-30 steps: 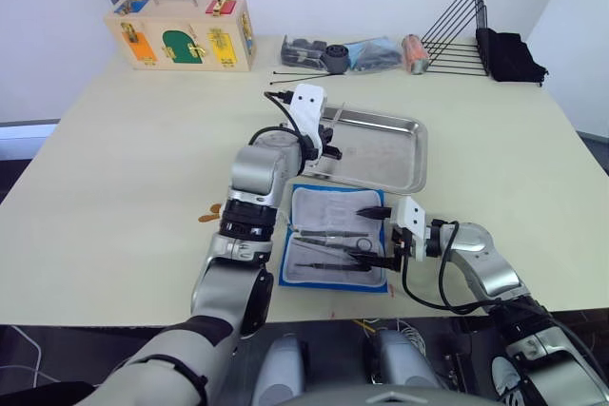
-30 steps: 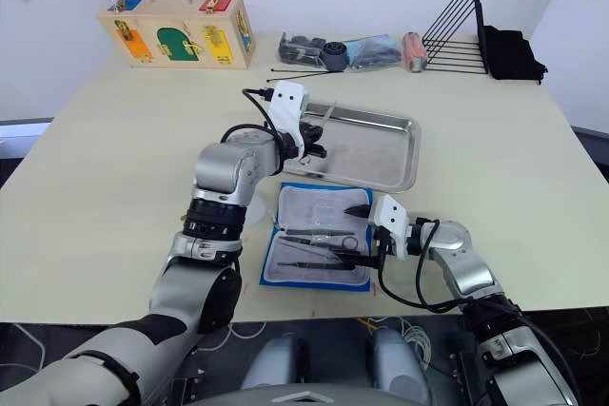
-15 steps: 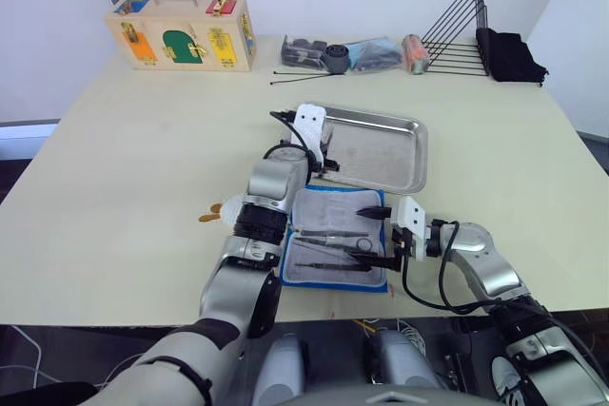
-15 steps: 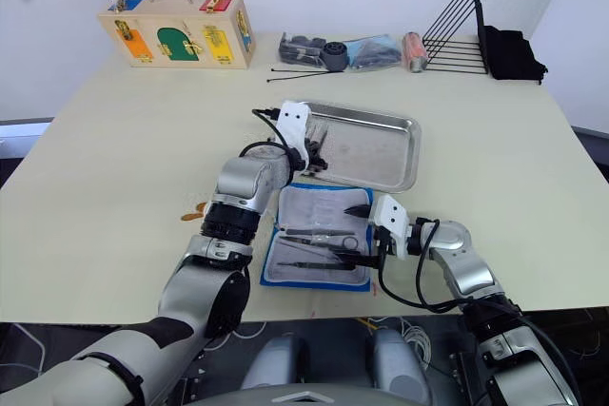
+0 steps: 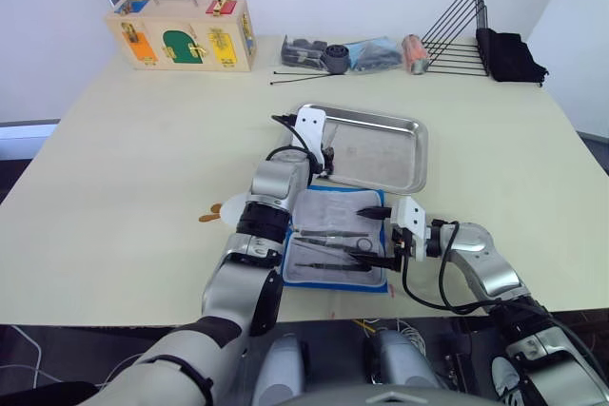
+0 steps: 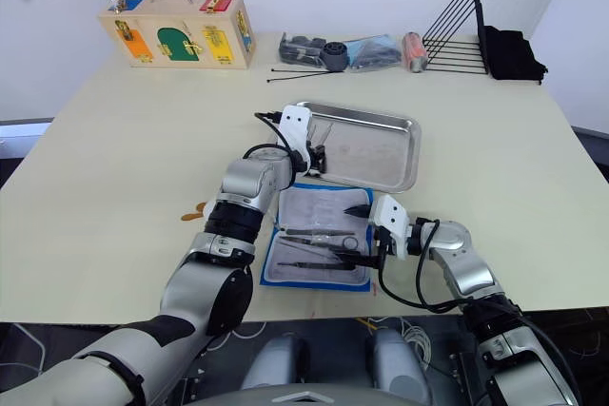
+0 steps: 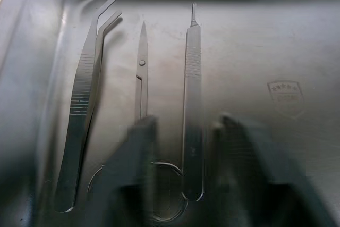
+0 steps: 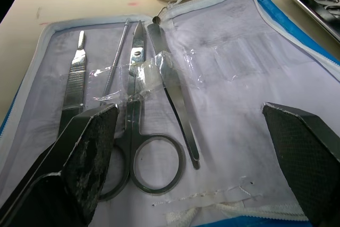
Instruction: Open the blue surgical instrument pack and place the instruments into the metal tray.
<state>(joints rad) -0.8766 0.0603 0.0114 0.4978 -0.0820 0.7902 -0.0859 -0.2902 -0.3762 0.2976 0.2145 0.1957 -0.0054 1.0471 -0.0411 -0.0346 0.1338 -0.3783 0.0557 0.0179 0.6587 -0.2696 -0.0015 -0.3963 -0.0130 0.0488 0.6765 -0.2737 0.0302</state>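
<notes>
Instruments (image 8: 139, 110) lie taped into the opened blue surgical instrument pack (image 5: 335, 237) at lower centre; your right hand (image 5: 376, 234) is spread wide over them. Three pieces rest in the metal tray (image 5: 414, 155) beneath your left hand (image 7: 180, 168), fingers apart. That tape could drag the pack along. Clutter lines the beige table (image 5: 114, 178)'s upper edge.

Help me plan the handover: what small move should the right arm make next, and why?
Probably lower the open right pincer onto the scissors in the open blue pack. Several instruments lie there under a clear strap, while three already rest in the metal tray beneath the left pincer.
</notes>
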